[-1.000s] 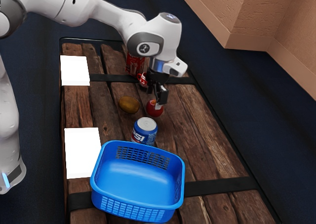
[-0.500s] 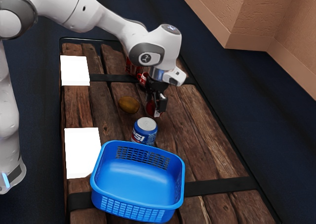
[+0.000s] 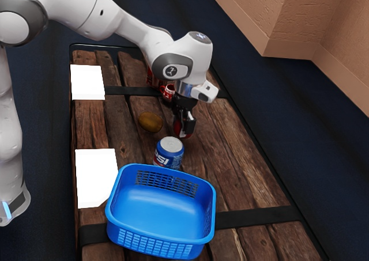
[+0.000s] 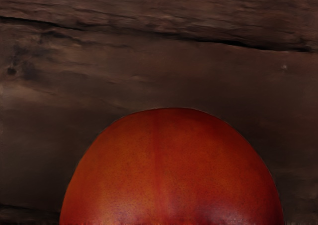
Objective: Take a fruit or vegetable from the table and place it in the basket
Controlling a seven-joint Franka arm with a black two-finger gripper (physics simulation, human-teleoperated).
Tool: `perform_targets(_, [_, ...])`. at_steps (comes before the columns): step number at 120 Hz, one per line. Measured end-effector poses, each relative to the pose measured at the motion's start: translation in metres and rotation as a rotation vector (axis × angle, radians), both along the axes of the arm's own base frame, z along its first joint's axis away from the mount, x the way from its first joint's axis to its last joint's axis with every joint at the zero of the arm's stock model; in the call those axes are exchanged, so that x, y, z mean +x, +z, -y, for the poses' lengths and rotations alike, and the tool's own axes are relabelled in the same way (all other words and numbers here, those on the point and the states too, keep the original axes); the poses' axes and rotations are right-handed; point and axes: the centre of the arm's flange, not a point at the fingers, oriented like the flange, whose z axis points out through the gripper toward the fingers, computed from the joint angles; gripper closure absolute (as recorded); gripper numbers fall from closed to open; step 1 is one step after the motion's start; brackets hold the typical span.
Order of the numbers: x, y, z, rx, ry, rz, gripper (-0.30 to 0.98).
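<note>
- Your dark brown wooden-plank table [image 3: 253,183] bears everything; the exterior view lays out the route, while the wrist view gives you the grain close up.
- Your white jointed arm [image 3: 92,7] must travel toward the exterior view's bottom; swinging low risks a collision.
- The blue plastic basket [image 3: 161,209] stands beyond the can; release too early and the fruit could hit its rim and bounce out.
- The black two-finger gripper [image 3: 184,128] is down at the fruit; you cannot tell whether it is clenched on it or released. Lifting without a firm hold would leave the fruit behind.
- The blue-and-silver metal can [image 3: 169,155] stands upright between fruit and basket, easily knocked over.
- The round, glossy red-orange fruit [image 4: 171,170] is at the gripper, largely hidden in the exterior view; the wrist view reveals its smooth curve. An off-centre squeeze could roll it away.
</note>
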Motion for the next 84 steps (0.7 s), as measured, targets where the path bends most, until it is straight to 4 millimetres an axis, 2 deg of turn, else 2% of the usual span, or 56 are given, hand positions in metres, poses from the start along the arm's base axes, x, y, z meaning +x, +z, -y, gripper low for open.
perform_targets(6, [-0.001,0.008,0.001,0.004,0.0,0.014,0.35])
perform_targets(12, [0.0,0.034,0.007,0.015,-0.009,0.058,0.37])
perform_targets(20, [-0.002,0.076,0.03,0.031,-0.047,0.118,0.36])
perform_targets(31, [-0.017,0.123,0.055,0.053,-0.083,0.175,0.36])
perform_targets(45, [-0.038,0.166,0.086,0.077,-0.129,0.209,0.36])
perform_targets(57, [-0.048,0.175,0.128,0.091,-0.202,0.197,0.36])
perform_targets(68, [-0.053,0.174,0.146,0.094,-0.232,0.178,0.36])
perform_targets(84, [-0.063,0.175,0.187,0.099,-0.304,0.165,0.37])
